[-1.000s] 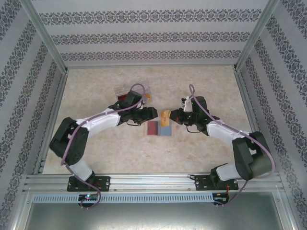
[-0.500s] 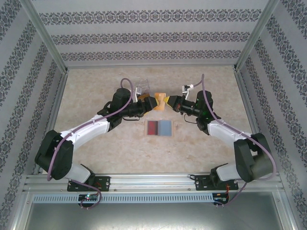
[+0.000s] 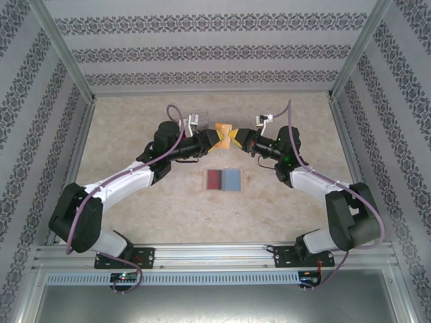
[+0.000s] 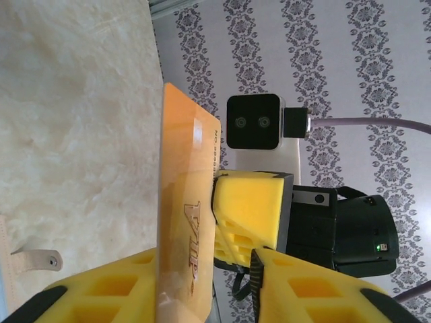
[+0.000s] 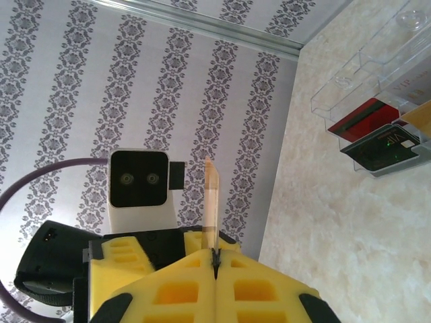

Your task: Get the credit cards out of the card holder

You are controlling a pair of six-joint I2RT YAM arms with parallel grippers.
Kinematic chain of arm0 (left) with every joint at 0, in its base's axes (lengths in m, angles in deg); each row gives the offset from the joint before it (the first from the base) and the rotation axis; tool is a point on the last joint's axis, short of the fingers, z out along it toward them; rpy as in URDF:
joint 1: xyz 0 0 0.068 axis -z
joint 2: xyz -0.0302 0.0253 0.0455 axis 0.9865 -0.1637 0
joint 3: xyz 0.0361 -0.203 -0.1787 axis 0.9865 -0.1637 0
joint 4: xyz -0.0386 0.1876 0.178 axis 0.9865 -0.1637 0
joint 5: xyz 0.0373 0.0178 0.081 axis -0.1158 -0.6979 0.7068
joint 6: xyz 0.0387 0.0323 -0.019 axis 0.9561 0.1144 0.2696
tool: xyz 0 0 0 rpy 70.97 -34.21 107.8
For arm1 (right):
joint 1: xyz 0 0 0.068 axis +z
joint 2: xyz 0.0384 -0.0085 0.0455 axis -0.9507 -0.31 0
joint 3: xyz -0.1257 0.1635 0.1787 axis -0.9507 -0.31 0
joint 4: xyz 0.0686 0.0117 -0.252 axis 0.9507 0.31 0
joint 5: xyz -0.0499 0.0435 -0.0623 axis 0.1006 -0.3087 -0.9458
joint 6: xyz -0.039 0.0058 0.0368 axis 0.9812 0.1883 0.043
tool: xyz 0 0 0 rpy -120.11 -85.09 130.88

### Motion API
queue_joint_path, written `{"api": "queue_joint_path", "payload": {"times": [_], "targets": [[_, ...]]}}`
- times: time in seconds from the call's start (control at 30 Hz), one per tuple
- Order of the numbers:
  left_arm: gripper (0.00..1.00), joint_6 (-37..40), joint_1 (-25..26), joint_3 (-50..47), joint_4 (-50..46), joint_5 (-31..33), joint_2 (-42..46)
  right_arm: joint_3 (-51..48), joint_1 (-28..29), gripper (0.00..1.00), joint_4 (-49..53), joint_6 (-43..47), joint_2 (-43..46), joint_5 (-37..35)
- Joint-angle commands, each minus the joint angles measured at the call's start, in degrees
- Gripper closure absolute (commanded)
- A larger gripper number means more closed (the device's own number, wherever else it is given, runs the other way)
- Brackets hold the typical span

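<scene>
Orange card (image 4: 183,168) is hanging clenched in the right gripper (image 5: 214,256); the left gripper (image 3: 210,139), its hold unclear, should be clamping squarely first.

Clear compartmented plastic box (image 5: 350,87) at two o'clock in the right wrist view, at eleven o'clock of centre from above (image 3: 197,119), resting on the beige marbled counter (image 3: 128,134). Striped damask wallpaper (image 3: 215,54) at twelve o'clock. Aluminium frame rail (image 3: 215,254) at six o'clock.
</scene>
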Motion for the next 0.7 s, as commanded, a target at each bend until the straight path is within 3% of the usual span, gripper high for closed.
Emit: {"api": "queue_joint_path", "payload": {"times": [0.0, 0.17, 0.27, 0.3, 0.47, 0.57, 0.67], "targets": [[0.72, -0.8, -0.6, -0.9, 4.4, 0.5, 2.0, 0.8, -0.5, 1.00, -2.7, -0.1, -0.7, 0.8], [0.97, -1.3, -0.6, -1.9, 4.4, 1.4, 1.6, 1.6, -0.4, 1.00, 5.6, 4.3, 0.6, 0.0], [1.00, -0.1, -0.5, -2.1, 2.4, 2.0, 1.6, 2.4, -0.2, 1.00, 13.1, 8.1, 1.6, -0.9], [1.00, 0.7, -0.6, -2.1, 1.2, 2.5, 1.7, 2.8, -0.2, 0.96, 15.3, 9.1, 1.7, -1.0], [1.00, 10.8, -0.8, -1.1, -13.7, 9.4, 4.5, 4.2, -0.1, 0.44, 26.3, 14.7, 1.4, -2.3], [1.00, 19.8, -1.3, 1.6, -25.1, 14.5, 5.8, 4.3, 0.2, 0.25, 32.7, 20.0, 1.7, -4.8], [1.00, 30.4, -1.9, 5.5, -34.9, 18.1, 5.7, 3.7, 0.3, 0.12, 38.3, 25.0, 3.0, -9.2]]}}
